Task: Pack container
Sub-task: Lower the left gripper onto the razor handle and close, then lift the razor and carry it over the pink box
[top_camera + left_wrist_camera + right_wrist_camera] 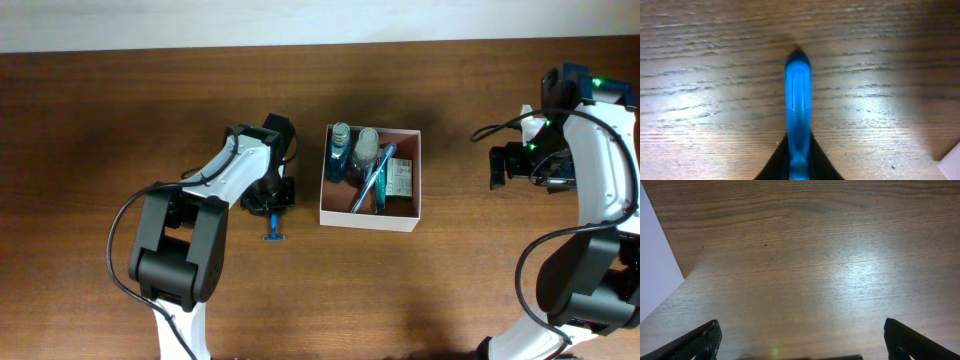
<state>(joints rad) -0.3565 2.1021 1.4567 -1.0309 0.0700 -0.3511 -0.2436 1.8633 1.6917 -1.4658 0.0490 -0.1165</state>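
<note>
2 dark fingers [777,167] of my left gripper [798,147] are clenched on a blue handle [798,90], which points out low over the wood table [700,60]. My right gripper [801,326] is spread wide with nothing in it. The container [370,218] sits between both arms, just right of the handle, with bottles [341,148] inside.

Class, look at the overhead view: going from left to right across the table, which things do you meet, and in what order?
blue razor → container → right gripper
</note>
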